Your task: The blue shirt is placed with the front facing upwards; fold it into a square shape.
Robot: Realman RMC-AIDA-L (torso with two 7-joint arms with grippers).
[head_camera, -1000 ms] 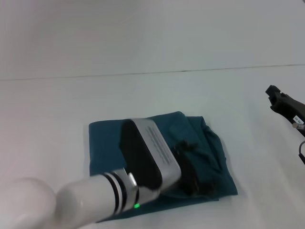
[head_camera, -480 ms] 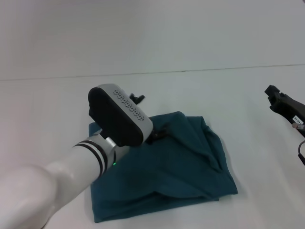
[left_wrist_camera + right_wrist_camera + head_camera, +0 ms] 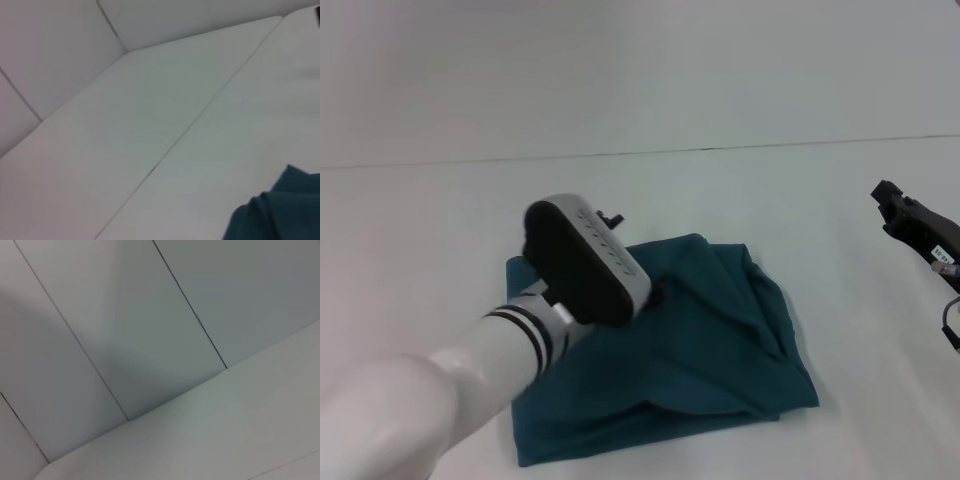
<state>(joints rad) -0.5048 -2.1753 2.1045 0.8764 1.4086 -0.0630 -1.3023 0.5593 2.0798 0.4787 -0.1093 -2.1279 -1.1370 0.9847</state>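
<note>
The blue shirt (image 3: 720, 320) lies on the white table as a rumpled, roughly square folded bundle, plain teal side up, with creases along its right side. My left gripper (image 3: 636, 258) hovers over the shirt's far left part, mostly hidden behind its own grey and black wrist housing. Only small dark finger parts stick out. A corner of the shirt (image 3: 280, 212) shows in the left wrist view. My right gripper (image 3: 898, 203) is held at the right edge of the head view, well away from the shirt. The right wrist view shows only wall panels and part of the white table.
The white table (image 3: 440, 220) stretches out around the shirt on every side. Its far edge meets a pale wall (image 3: 640, 70). A cable (image 3: 950, 320) hangs below the right arm at the frame's edge.
The left arm moved off the shirt's near right part and swung back to its far left part, then shifted slightly right. The right arm has stayed put.
</note>
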